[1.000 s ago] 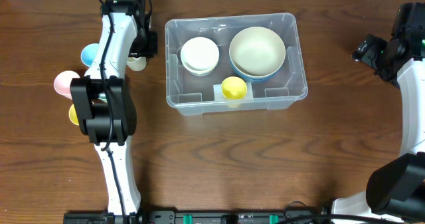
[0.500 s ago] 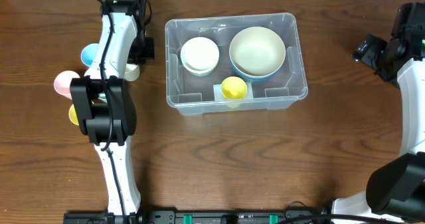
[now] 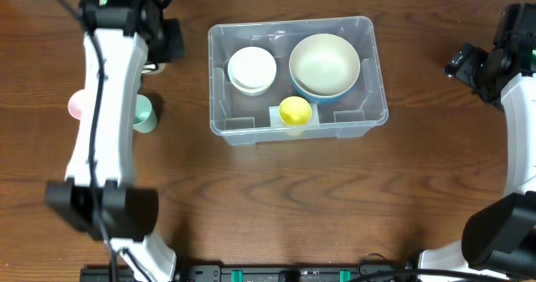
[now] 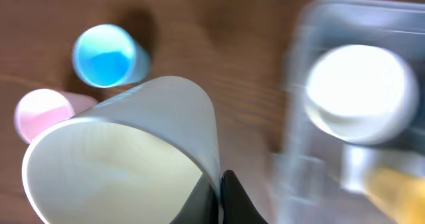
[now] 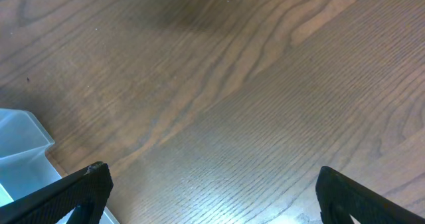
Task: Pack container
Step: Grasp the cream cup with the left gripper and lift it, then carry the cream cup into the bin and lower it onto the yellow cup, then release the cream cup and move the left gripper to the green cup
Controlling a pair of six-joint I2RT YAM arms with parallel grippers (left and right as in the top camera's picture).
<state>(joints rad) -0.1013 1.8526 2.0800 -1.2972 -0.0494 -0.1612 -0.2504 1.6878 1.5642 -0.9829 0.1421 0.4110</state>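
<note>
The brown wooden table (image 3: 276,198) has cups and bowls on it. In the overhead view a pink cup (image 3: 75,105) sits at 9 o'clock from a teal cup (image 3: 144,113), and they are near each other. A white bowl (image 3: 252,69) looks like it sits on top of another one. At 3 o'clock from it, just beside it, a cream bowl (image 3: 325,64) sits inside a blue bowl (image 3: 322,96). A yellow cup (image 3: 295,112) is at 7 o'clock from the cream bowl. In the left wrist view a white cup (image 4: 126,157) is close up and held in the left gripper. A blue cup (image 4: 104,56) is at 1 o'clock from the pink cup.
</note>
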